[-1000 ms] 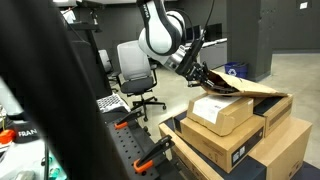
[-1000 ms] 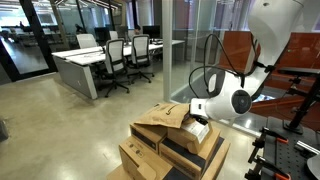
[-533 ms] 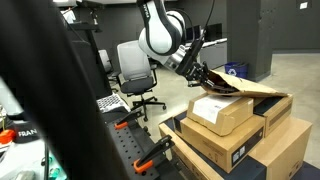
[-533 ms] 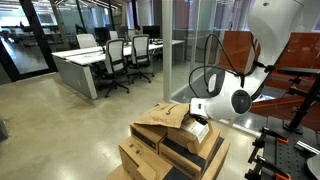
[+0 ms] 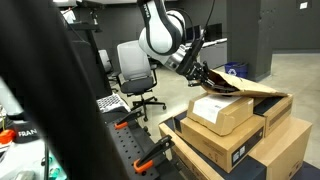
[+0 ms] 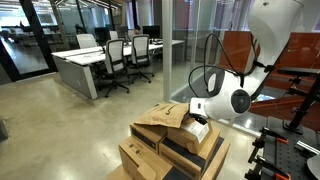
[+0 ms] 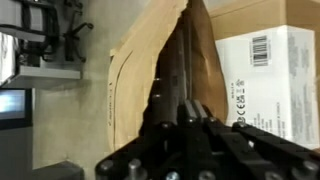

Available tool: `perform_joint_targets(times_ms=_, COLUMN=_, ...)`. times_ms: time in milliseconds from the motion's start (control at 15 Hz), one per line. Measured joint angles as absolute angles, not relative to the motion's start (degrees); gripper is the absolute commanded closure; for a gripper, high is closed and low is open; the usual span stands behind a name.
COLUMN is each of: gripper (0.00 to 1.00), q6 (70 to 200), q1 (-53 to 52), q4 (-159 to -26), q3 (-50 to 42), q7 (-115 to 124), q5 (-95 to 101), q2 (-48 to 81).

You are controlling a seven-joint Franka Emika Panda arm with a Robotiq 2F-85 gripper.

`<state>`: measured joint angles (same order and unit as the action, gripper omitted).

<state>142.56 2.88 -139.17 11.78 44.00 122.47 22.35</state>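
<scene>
The gripper [image 5: 204, 78] is fully shut inside the open mouth of a brown paper mailer [image 5: 243, 88], which juts out over the top box [image 5: 222, 113] (the wrist view shows this mailer open around the fingers, beside a white barcode label [image 7: 265, 68]). That box crowns a stack of cartons [image 5: 240, 150] close by the arm. Around it lies an open office: a polished concrete floor [image 6: 70, 130], a grey swivel chair [image 5: 136, 72], desks [image 6: 85, 65] with more chairs, and a glass wall [image 6: 185, 45]
</scene>
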Motion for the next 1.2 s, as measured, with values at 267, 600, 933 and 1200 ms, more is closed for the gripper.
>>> perform_joint_targets(times_ms=267, gripper=1.0, q6=142.57, q1=2.88, q4=-139.12, q3=11.78, q7=44.06, q5=122.35, q2=22.35)
perform_joint_targets(times_ms=600, gripper=1.0, q6=142.57, q1=2.88, q4=-139.0, q3=11.78, q7=44.13, q5=122.31, q2=22.35)
perform_joint_targets(times_ms=933, gripper=1.0, q6=142.68, q1=2.88, q4=-138.98, q3=11.79, q7=44.79, q5=122.32, q2=22.35)
perform_joint_targets(times_ms=1200, gripper=1.0, q6=142.69, q1=2.88, q4=-139.0, q3=11.82, q7=45.39, q5=122.36, q2=22.35)
